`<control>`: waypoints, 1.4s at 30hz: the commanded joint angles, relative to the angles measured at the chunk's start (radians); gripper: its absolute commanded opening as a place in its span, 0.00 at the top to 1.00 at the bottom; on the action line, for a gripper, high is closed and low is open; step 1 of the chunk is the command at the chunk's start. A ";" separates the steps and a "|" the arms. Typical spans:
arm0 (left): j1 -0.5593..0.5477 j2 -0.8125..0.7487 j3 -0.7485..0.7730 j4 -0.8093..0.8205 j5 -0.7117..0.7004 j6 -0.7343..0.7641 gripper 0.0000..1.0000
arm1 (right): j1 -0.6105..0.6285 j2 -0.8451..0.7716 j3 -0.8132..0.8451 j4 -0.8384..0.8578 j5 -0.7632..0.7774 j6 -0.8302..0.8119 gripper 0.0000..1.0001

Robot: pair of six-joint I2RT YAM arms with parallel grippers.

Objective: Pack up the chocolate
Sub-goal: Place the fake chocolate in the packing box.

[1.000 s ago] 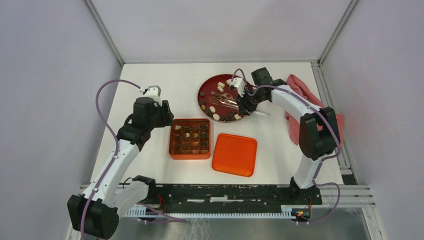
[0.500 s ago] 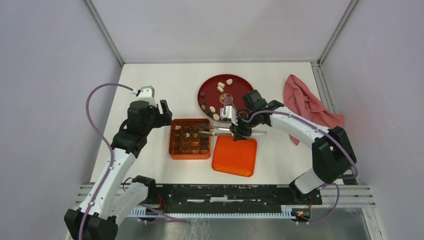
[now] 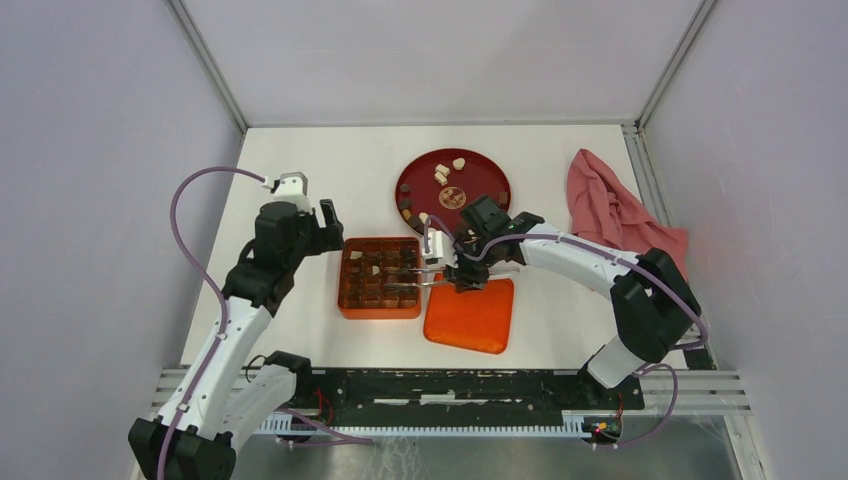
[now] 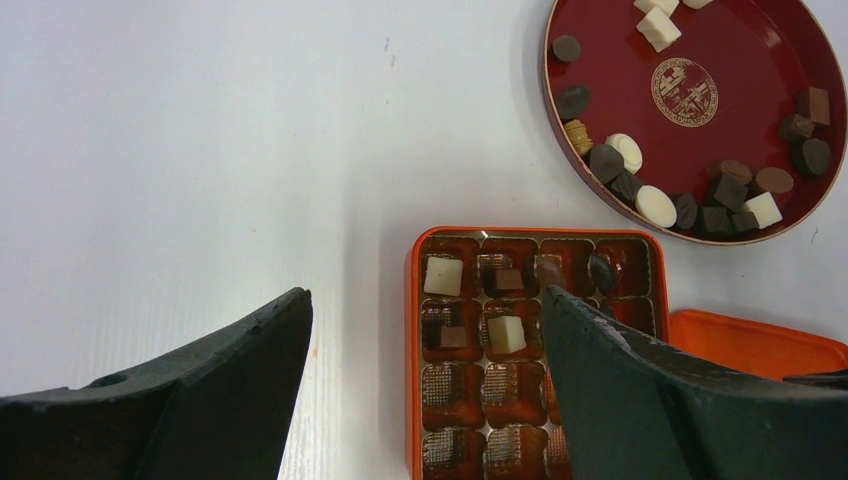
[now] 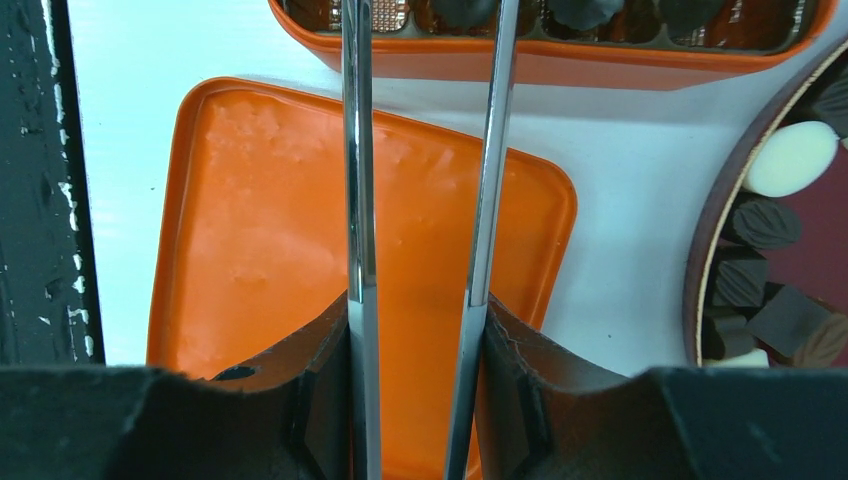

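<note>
The packing is sitting at a partial stage. A handful of chocolate pieces are lying in the far compartments of the orange compartment box, dark and cream-white ones each in its own cell, while the nearer cells are showing bare liners. A larger share is waiting on the red plate just beyond the box, mostly bunched along its near rim, and the orange lid is lying flat beside the box, not yet fitted.

The right gripper is clamping a pair of metal tweezers partway closed. Their arms are running from the gripper over the lid toward the box, but the tips are passing out of the wrist view, so whether they are carrying a piece I cannot tell. The left gripper is hovering at the box's left side, spread wide and gripping nothing.

Most pieces are round or square, offering no real long axis — the oval ones are lying flat at mixed angles.
</note>
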 commanded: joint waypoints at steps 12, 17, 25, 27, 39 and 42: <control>0.003 0.002 -0.003 0.035 -0.013 0.016 0.10 | 0.044 0.029 0.018 0.063 0.100 0.034 0.73; 0.003 -0.001 -0.003 0.035 -0.014 0.015 0.10 | 0.049 0.036 0.022 0.064 0.110 0.044 0.62; 0.003 -0.002 -0.003 0.035 -0.013 0.016 0.10 | 0.049 0.036 0.030 0.054 0.093 0.049 0.53; 0.003 -0.003 -0.003 0.034 -0.013 0.016 0.10 | 0.049 0.036 0.034 0.052 0.086 0.049 0.52; 0.003 -0.008 -0.003 0.034 -0.015 0.016 0.10 | 0.034 0.012 0.060 0.033 0.014 0.068 0.54; 0.003 -0.011 -0.003 0.034 -0.016 0.016 0.10 | 0.004 -0.003 0.075 0.018 -0.032 0.071 0.55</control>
